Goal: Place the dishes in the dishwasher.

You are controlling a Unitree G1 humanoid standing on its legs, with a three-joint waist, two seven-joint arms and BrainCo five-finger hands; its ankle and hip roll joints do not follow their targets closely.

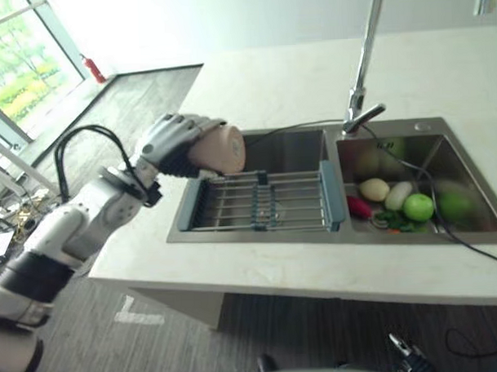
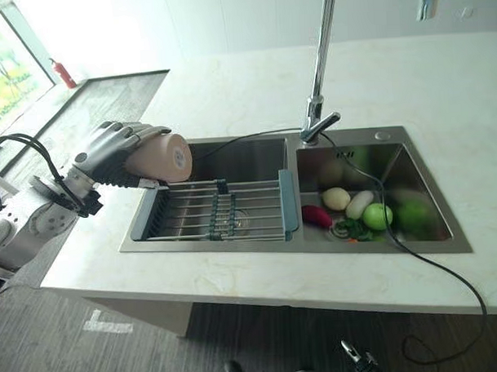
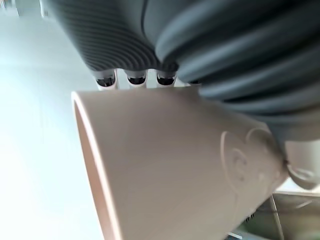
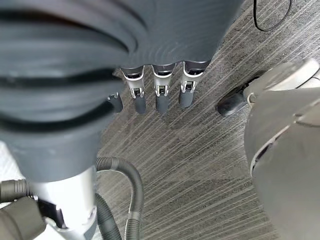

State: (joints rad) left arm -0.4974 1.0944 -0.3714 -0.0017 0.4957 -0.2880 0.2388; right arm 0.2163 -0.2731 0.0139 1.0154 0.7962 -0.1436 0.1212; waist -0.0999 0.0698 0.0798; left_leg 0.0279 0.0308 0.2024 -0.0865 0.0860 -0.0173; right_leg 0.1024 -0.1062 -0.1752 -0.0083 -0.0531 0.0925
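While gripped (sideways): cup within left robot hand.

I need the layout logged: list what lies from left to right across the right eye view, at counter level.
left hand → pink cup held in it → drying rack over the left sink basin → tap → pale potato → green apple in the right basin
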